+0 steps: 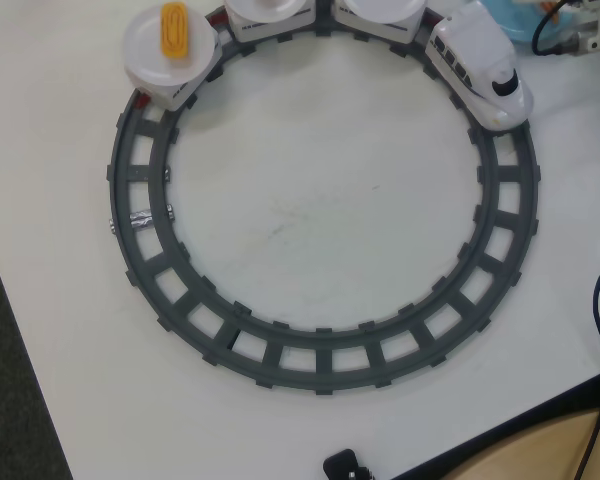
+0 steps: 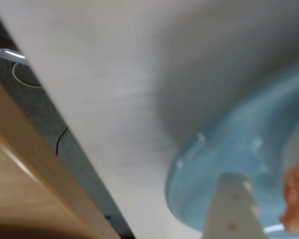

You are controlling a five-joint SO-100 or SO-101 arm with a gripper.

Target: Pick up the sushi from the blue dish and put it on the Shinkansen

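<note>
In the wrist view the blue dish [image 2: 224, 149] fills the lower right, blurred and very close. The orange sushi [image 2: 295, 196] lies on it at the right edge of the picture. One white finger [image 2: 232, 209] of my gripper [image 2: 269, 191] stands over the dish, left of the sushi with a gap between them; the other finger is out of view. In the overhead view the Shinkansen [image 1: 480, 65] sits on the track at the top right, and only a sliver of the blue dish [image 1: 510, 22] shows behind it. Part of the gripper shows there, at the top right corner.
The grey circular track [image 1: 320, 355] rings the table's middle. A yellow egg piece [image 1: 174, 30] lies on the rear carriage's white plate [image 1: 145, 55], top left. Black cables [image 1: 548, 30] lie near the dish. The table edge and grey carpet and a piece of wooden furniture show at the wrist view's left [image 2: 20, 164].
</note>
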